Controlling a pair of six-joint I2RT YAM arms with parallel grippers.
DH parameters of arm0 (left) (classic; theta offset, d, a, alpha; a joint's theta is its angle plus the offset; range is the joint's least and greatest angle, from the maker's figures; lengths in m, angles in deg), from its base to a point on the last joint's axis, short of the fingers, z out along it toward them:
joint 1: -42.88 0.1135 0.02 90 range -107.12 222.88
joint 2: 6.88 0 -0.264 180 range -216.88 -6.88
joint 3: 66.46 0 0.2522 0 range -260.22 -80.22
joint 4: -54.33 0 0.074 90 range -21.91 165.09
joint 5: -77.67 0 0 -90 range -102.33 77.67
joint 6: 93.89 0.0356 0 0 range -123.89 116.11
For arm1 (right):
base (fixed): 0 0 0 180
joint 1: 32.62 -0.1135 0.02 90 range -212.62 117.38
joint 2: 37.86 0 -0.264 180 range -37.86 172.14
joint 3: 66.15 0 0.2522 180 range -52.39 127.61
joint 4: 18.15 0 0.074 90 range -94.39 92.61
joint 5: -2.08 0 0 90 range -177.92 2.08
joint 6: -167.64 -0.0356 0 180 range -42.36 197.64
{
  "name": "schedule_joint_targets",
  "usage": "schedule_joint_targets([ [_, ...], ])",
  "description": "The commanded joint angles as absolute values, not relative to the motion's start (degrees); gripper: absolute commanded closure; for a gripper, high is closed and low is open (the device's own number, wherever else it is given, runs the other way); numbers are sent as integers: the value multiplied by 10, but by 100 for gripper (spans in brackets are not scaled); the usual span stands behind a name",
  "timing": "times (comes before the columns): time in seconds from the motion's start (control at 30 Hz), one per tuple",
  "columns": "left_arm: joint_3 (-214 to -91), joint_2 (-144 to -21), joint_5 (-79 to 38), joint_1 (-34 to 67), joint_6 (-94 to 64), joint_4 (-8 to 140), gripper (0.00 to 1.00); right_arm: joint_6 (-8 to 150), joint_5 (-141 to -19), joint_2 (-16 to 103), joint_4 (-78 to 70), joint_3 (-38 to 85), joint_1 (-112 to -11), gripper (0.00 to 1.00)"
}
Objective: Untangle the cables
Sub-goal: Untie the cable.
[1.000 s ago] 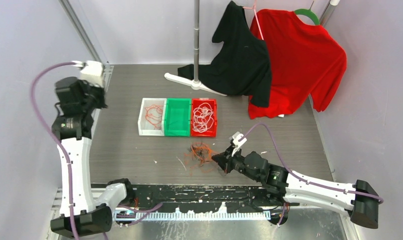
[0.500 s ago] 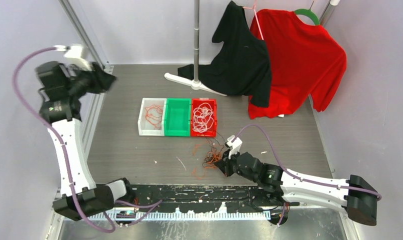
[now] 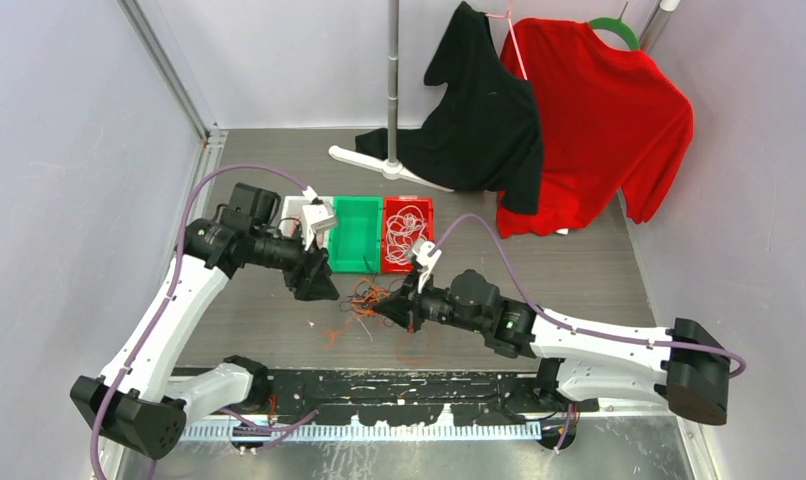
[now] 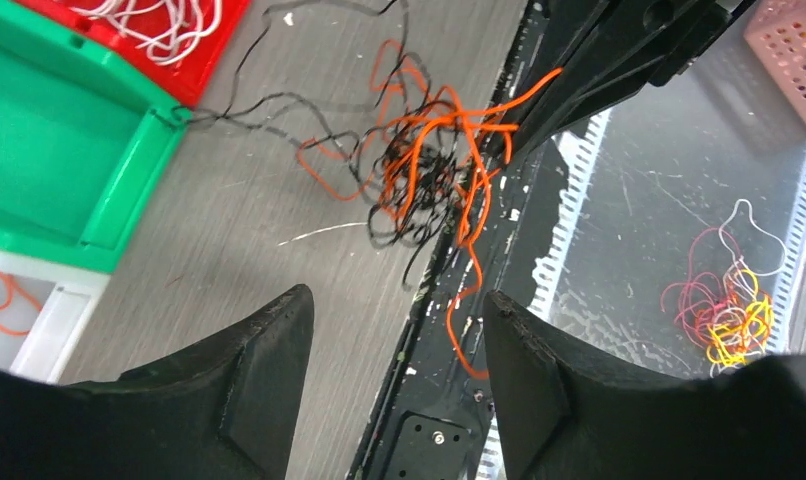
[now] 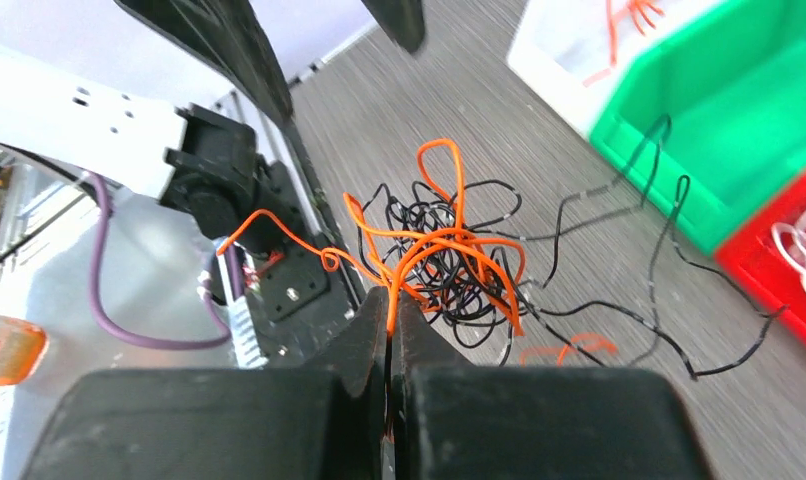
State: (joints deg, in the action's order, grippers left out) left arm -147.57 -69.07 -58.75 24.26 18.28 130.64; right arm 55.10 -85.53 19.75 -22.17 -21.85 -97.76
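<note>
**Knot pinned, second grip awaited**

The knot of thin orange and black cables (image 3: 374, 298) hangs from the right tool above the grey surface (image 3: 599, 270), in front of the empty green plastic bin (image 3: 357, 238). One black strand appears to reach that bin's rim. An orange strand is pinched in the closed right tool (image 5: 391, 300). The left tool (image 4: 394, 320) is held wide above the knot, gripping nothing. The pulling-apart step is judged to be in hand. Next, a different strand must be seized and drawn away.
</note>
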Motion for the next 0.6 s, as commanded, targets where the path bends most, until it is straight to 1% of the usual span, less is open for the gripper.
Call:
schedule_joint_targets([
  [0.0,-1471,-679,-630,226,181,1297,37,562,-798,239,-303,-155,-980,99],
  [0.23,-1447,-680,-652,204,195,1308,34,546,-775,307,-348,-113,-982,99],
  [0.3,-1438,-678,-653,202,209,1316,36,543,-774,313,-360,-112,-982,99],
  [0.33,-1434,-677,-650,202,214,1317,39,542,-775,315,-367,-112,-982,99],
  [0.37,-1431,-675,-646,201,217,1318,44,541,-776,315,-371,-112,-982,99],
  [0.4,-1431,-674,-643,201,221,1322,50,541,-779,314,-369,-112,-982,99],
  [0.5,-1429,-672,-626,201,226,1322,76,544,-797,304,-366,-120,-982,99],
  [0.57,-1431,-666,-593,202,220,1311,93,546,-803,296,-358,-126,-982,99],
])
